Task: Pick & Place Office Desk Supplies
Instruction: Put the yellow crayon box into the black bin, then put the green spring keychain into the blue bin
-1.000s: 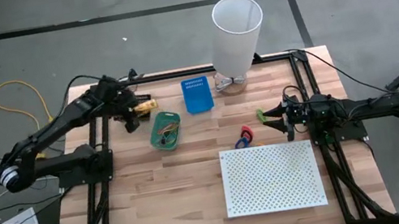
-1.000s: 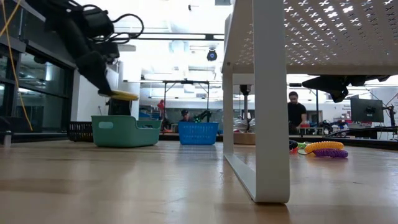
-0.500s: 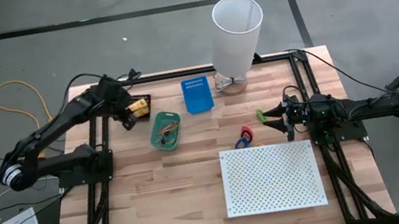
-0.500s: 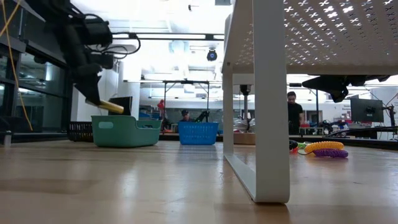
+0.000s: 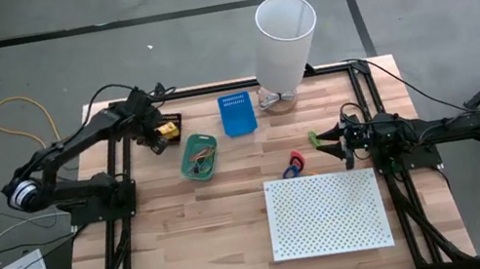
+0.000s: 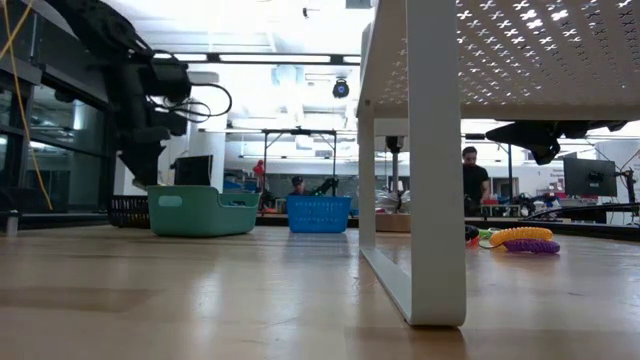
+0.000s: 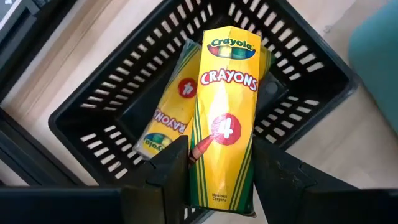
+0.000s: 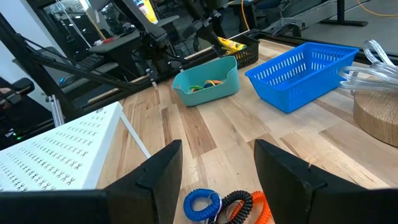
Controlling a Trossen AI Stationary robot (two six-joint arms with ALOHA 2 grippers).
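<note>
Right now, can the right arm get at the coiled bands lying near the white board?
Probably yes. The open right gripper waits beside the coiled bands, which lie on bare table in front of its fingers, clear of the white perforated board; nothing stands between them.

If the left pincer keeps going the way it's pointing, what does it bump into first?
Probably the black basket. The left pincer, holding a crayon box, points down into it, where another crayon box already lies. The held box would likely touch that one or the basket floor first.

One crayon box (image 7: 227, 118) sits between the left gripper's (image 7: 221, 171) fingers over the slotted basket (image 7: 93, 109); a second box (image 7: 168, 112) lies inside it.
</note>
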